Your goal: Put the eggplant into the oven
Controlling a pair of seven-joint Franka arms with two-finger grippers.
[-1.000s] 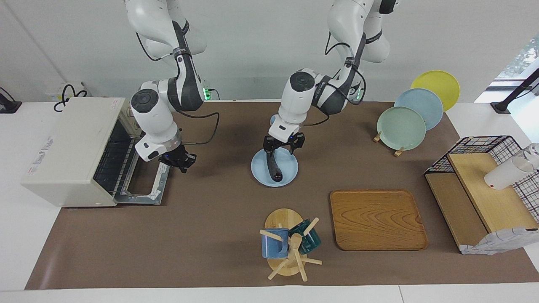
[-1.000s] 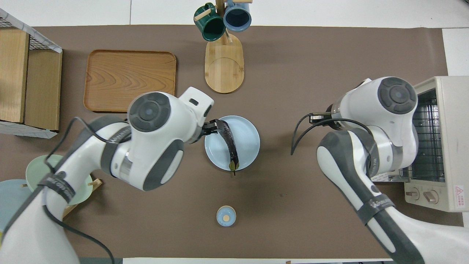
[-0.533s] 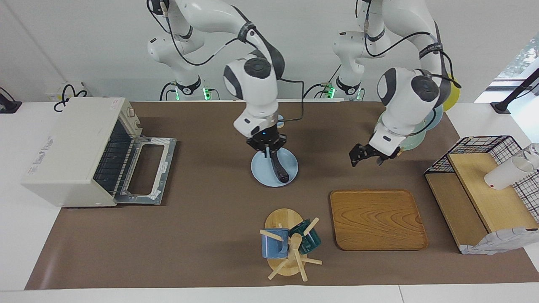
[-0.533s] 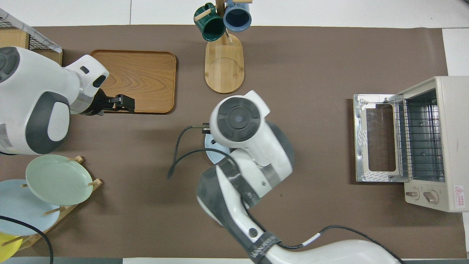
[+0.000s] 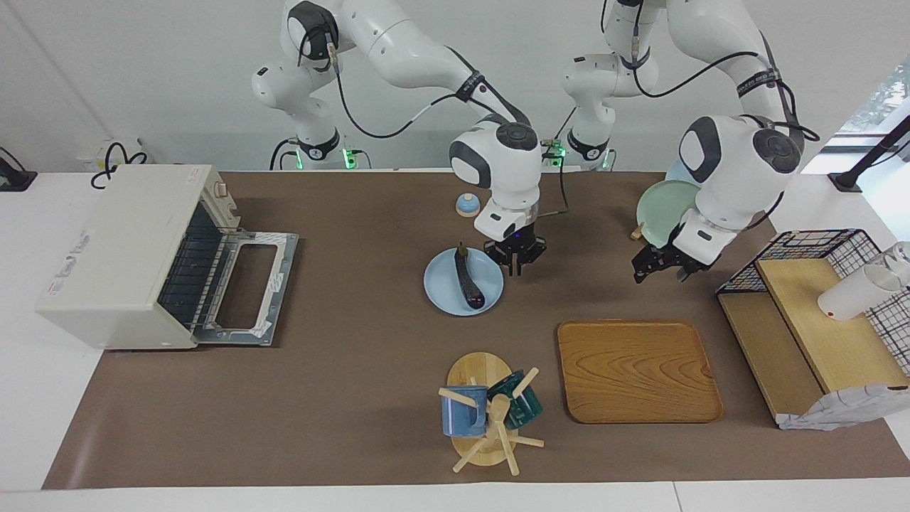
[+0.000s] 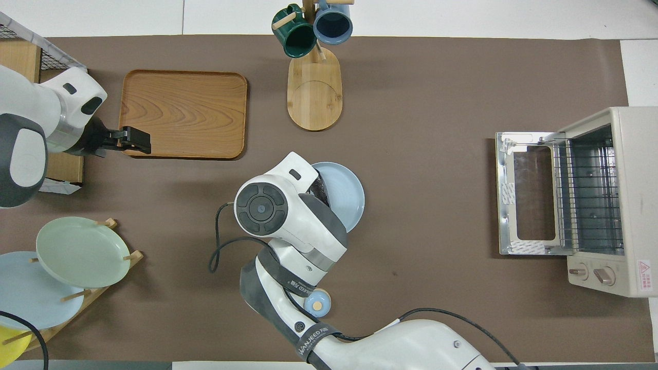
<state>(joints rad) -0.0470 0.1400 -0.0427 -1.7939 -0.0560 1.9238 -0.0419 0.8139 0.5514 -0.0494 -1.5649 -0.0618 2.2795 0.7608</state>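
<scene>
The eggplant [image 5: 468, 280] is being left lying lengthwise on the light blue plate [image 5: 444, 290], its thin stem pointing toward the robots; nothing is gripping it. The plate is being used as the landmark here. It is sitting on the bench [image 5: 355, 398] about midway along it, with the oven [image 5: 121, 252] well apart from it toward the right arm's end.

The right end effector [image 5: 517, 257] is being held just beside the plate's rim, on the side toward the left arm's end, low over the bench. Its fingers are pointing straight down and nothing is being carried by them; they are slightly parted. That downward pose suggests a top grasp across the eggplant's slender body is being prepared, and a sideways shift over the plate would be needed first.

The oven's door [image 5: 249, 288] is lying folded down flat, facing the plate, so the wire rack [image 6: 591, 195] is being kept exposed and a straight path from the plate is being left free.

The left end effector [image 5: 657, 264] is being moved away empty, its fingers parted, well apart from the plate, between the plate rack [image 5: 672, 206] and the wooden tray [image 5: 636, 370], probably so that the carrying route is being kept unobstructed.
</scene>
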